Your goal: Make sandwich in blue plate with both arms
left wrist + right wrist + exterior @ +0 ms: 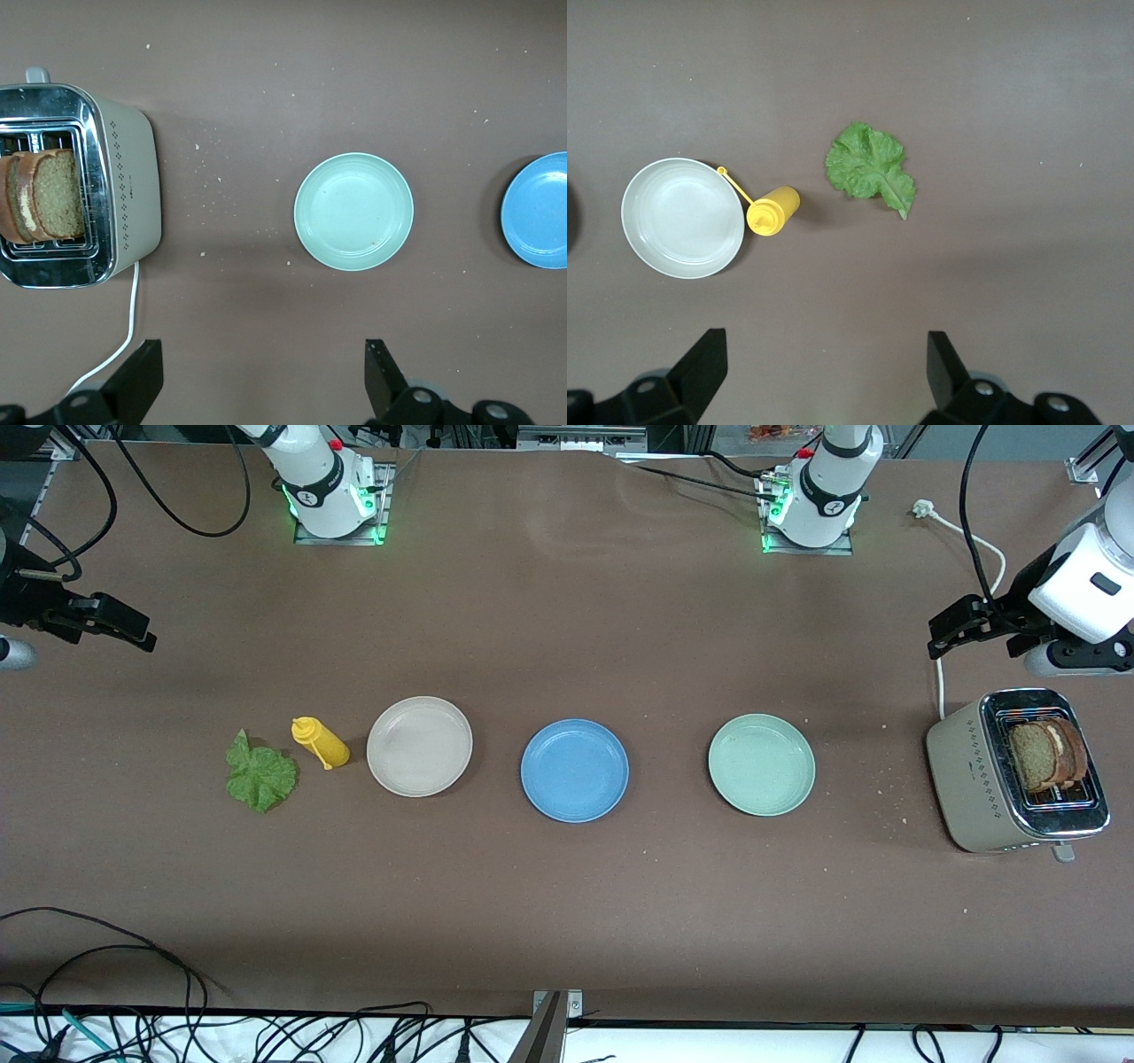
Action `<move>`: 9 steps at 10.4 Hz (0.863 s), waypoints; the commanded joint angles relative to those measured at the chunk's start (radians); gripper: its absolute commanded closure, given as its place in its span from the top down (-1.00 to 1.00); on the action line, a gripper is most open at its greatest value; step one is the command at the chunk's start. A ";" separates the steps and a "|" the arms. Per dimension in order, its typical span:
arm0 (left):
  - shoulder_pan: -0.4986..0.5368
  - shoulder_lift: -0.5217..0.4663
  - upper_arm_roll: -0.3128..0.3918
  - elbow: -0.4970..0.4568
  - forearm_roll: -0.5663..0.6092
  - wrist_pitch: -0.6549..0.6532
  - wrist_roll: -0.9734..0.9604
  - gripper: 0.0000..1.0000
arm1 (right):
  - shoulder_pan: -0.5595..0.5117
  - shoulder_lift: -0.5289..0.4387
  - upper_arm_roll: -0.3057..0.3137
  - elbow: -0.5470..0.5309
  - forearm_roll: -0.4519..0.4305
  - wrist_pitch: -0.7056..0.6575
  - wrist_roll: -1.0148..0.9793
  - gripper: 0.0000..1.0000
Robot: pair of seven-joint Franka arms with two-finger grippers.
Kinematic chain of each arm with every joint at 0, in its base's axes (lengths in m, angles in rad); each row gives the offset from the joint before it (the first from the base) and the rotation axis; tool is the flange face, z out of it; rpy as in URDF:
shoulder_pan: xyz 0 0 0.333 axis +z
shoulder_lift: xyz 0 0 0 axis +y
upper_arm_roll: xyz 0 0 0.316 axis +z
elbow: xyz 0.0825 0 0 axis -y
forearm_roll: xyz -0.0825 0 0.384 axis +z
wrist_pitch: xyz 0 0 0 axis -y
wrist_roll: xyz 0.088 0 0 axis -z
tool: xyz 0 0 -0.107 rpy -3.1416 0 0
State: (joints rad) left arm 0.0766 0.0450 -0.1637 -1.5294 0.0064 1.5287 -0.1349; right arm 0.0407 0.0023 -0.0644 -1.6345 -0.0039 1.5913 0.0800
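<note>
The blue plate [574,770] [539,211] sits bare in the middle of the row of plates. Two brown bread slices [1048,755] [42,195] stand upright in the toaster at the left arm's end. A ruffled green lettuce leaf [260,774] [870,168] lies flat on the table toward the right arm's end. My left gripper [952,631] [263,354] hangs open over bare table beside the toaster, holding nothing. Over bare table at the right arm's end, my right gripper [124,629] [827,345] is open with nothing in it.
A beige-white plate [419,746] [683,218] and a pale green plate [761,764] [353,211] flank the blue one. A yellow squeeze bottle [320,743] [772,211] lies between lettuce and beige plate. The toaster [974,779] [128,186] trails a white cord [966,531] [128,319].
</note>
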 commanded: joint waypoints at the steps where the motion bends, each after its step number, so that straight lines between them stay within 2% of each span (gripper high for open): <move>1: 0.003 -0.024 -0.004 -0.014 0.023 -0.010 -0.002 1.00 | -0.004 0.002 0.005 0.021 -0.002 -0.017 -0.009 1.00; 9: 0.005 -0.027 0.004 -0.014 0.023 -0.085 -0.002 1.00 | -0.001 0.002 0.006 0.021 -0.001 -0.019 -0.008 1.00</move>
State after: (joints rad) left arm 0.0771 0.0438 -0.1593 -1.5294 0.0064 1.4593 -0.1349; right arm 0.0415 0.0023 -0.0626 -1.6338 -0.0039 1.5912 0.0800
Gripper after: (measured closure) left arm 0.000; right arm 0.000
